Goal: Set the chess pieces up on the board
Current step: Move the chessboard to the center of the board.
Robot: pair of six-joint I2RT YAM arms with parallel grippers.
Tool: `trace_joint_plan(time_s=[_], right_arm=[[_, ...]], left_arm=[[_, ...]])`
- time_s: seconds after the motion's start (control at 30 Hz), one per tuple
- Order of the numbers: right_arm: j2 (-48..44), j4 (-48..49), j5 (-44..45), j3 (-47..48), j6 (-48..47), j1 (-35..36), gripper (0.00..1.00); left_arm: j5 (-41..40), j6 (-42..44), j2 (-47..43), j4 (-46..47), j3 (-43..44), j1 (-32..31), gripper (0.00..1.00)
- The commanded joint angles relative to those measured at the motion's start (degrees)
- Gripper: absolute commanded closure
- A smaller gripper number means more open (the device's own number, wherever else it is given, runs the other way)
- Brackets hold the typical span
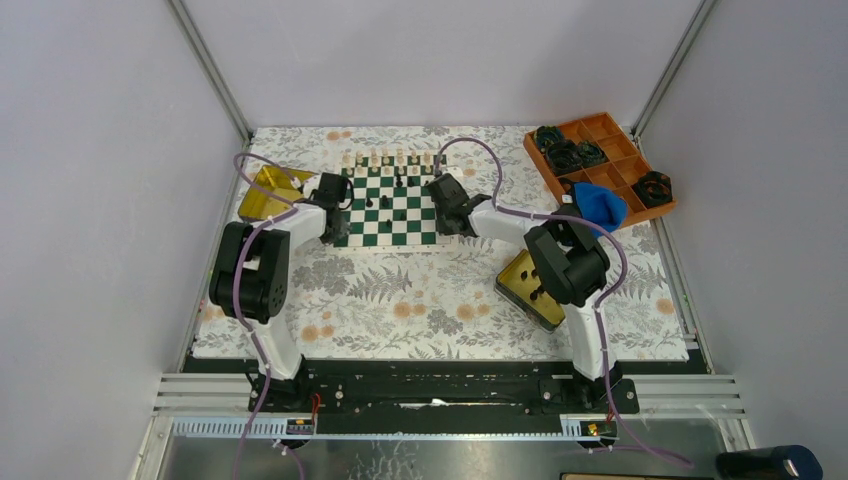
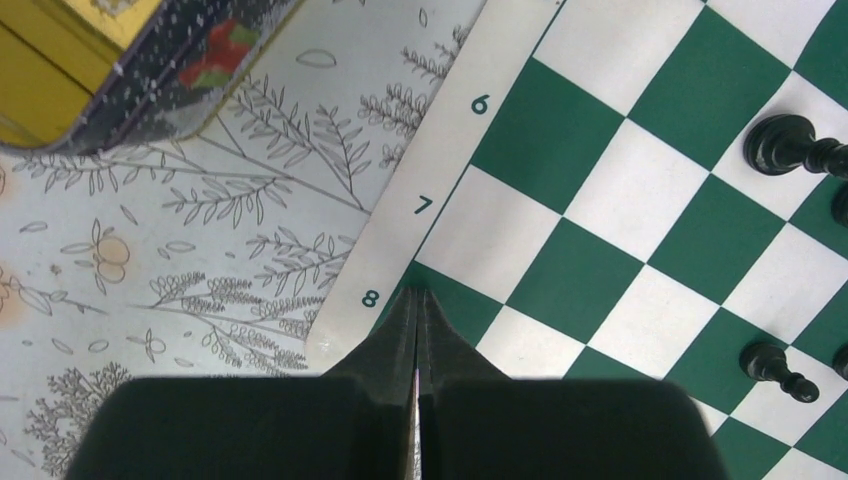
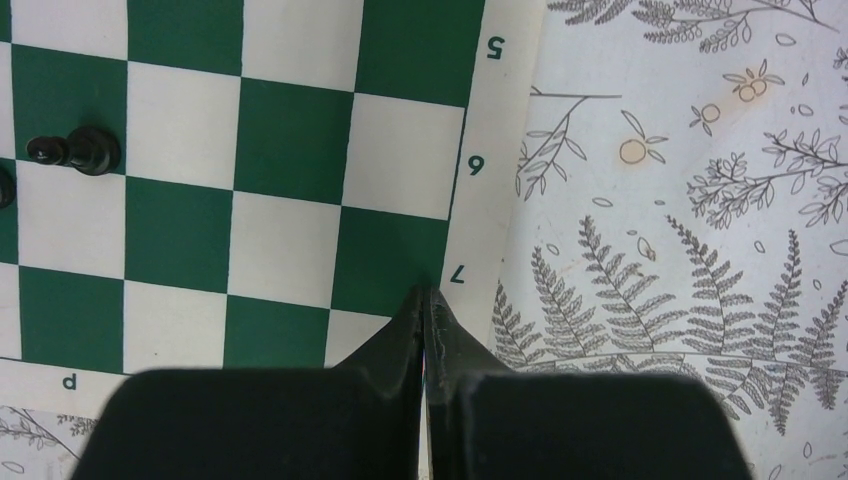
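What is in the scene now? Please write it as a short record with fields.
board: green-and-white mat, flat on flowered cloth
cream pieces: two rows along its far edge
black pieces: a few scattered on middle squares
left hand: shut, empty, tip at corner marked 8
right hand: shut, empty, tip at edge marked 7
gold tins: one at each side of board

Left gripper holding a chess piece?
No, the left gripper is shut with nothing in it, its tips over the corner of the board.

The cream pieces along the far edge of the board look too small to tell apart. A black piece on the board is cut off
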Motion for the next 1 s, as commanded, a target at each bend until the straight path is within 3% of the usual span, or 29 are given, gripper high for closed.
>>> trace_joint_plan(time_s=[0.0, 0.97], right_arm=[[-1.7, -5.8, 0.7, -4.4, 1.1, 1.2, 1.0], [-16.5, -2.7, 4.0, -27.0, 8.6, 4.7, 1.0]], left_arm=[[-0.4, -1.3, -0.6, -4.3, -3.8, -1.3, 1.0], [-1.3, -3.7, -13.3, -3.9, -16.1, -9.9, 1.0]])
